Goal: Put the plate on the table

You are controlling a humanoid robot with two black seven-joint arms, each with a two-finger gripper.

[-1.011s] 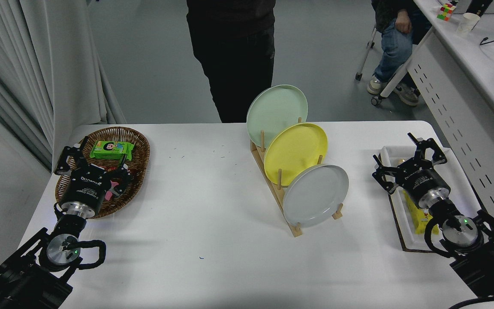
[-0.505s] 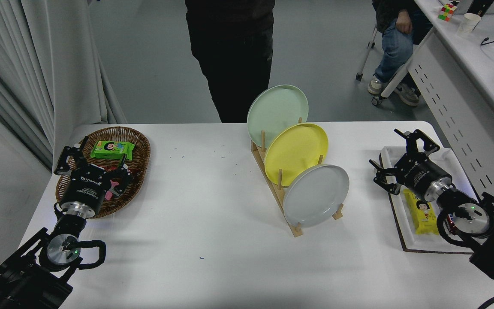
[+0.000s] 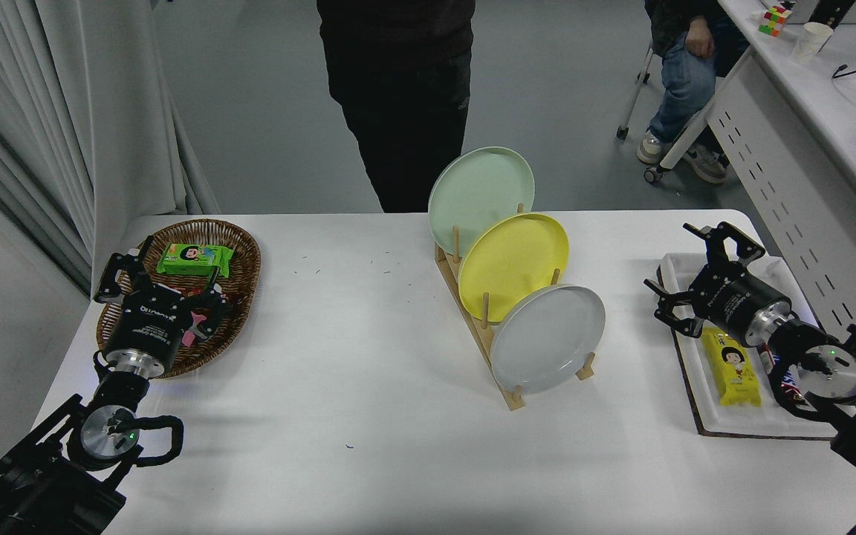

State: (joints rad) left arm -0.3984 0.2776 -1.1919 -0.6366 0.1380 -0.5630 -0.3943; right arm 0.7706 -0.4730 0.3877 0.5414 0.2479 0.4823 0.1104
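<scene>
- At the table's (image 3: 368,416) back left corner, the left gripper (image 3: 164,271) is parked over the near rim of a wicker basket (image 3: 238,290); its fingers stand apart and hold nothing.
- At the back right, a white tray (image 3: 703,416) lies along the table's right edge with a yellow snack packet (image 3: 731,358) in it.
- The right gripper (image 3: 684,279) hangs above the tray's far end, fingers spread wide and empty. Over the last second its arm has shifted slightly toward the right edge and the wrist has turned a little, so the open fingers now point more to the left. From half a second ago it has hardly shifted.
- That reads as lining up for an approach rather than a grasp: gripper and plate are well apart, and the pick has not begun.
- In the middle of the table, toward the right, a wooden rack (image 3: 506,390) holds three plates on edge. The plate (image 3: 547,338), light grey, sits in the nearest slot, tilted back, unmoved.
- Behind it stand the yellow plate (image 3: 513,264) and then the pale green plate (image 3: 480,189), close enough that pulling the grey one out carelessly could jostle them.
- Past the far edge a person (image 3: 398,89) in dark clothes stands, and another sits at the upper right.
</scene>
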